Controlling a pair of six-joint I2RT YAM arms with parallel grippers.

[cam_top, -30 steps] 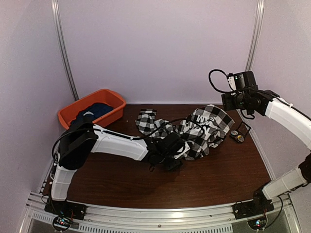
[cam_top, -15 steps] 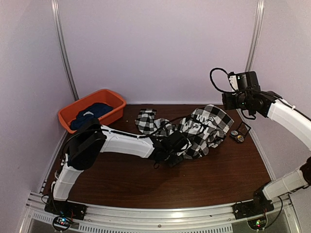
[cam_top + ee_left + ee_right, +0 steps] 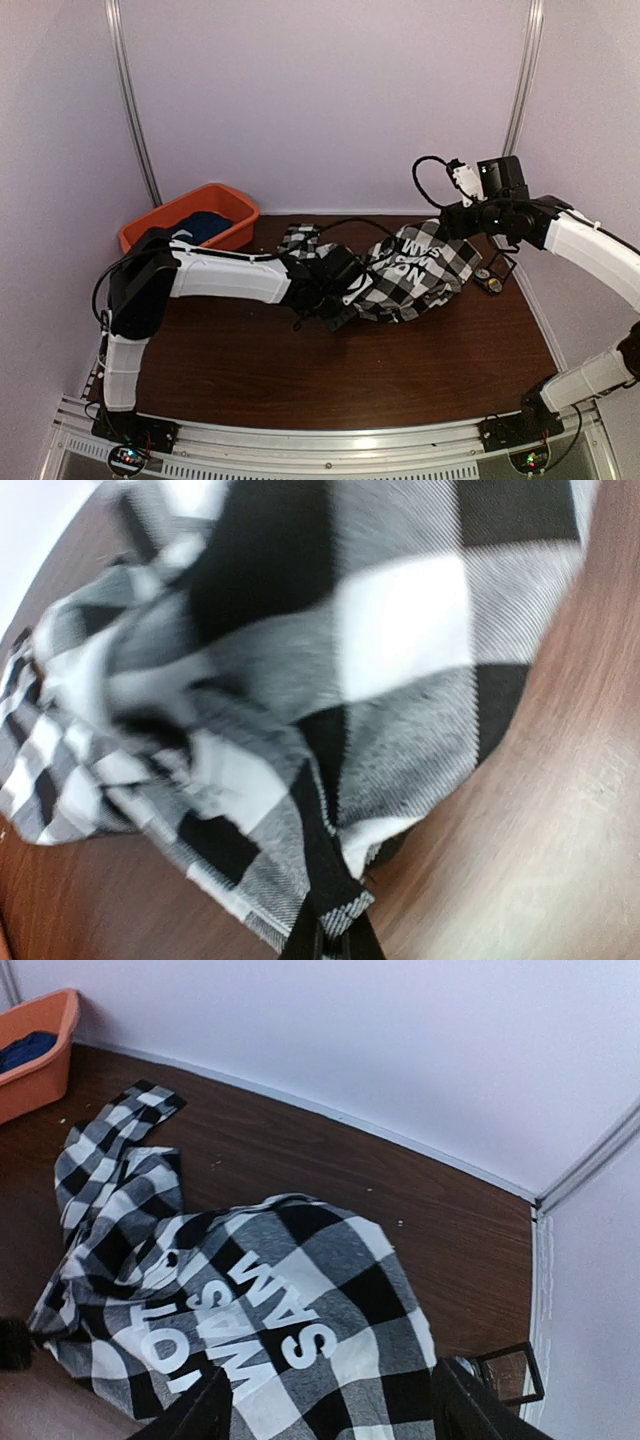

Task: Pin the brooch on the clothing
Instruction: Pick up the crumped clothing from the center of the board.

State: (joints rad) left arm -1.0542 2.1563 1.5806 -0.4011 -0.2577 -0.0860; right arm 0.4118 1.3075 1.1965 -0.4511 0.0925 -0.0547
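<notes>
The clothing (image 3: 425, 262), a black-and-white checked shirt with white block lettering, lies bunched on the brown table (image 3: 300, 370) and fills the left wrist view (image 3: 400, 630). My left gripper (image 3: 336, 304) is shut on its dark hem (image 3: 335, 942), at the shirt's near-left edge. My right gripper (image 3: 452, 216) hangs open above the shirt's far right part, the lettering (image 3: 250, 1320) showing between its fingers (image 3: 205, 1410). A small round thing that looks like the brooch (image 3: 491, 284) lies on the table right of the shirt.
An orange basin (image 3: 228, 205) holding a dark blue garment (image 3: 198, 226) stands at the back left, also seen in the right wrist view (image 3: 45, 1035). A small black open frame (image 3: 502, 264) sits beside the brooch. Walls close in the table's back and sides.
My left gripper has closed on the shirt's hem and drawn it slightly left. My right arm has swung left and now hangs over the shirt.
</notes>
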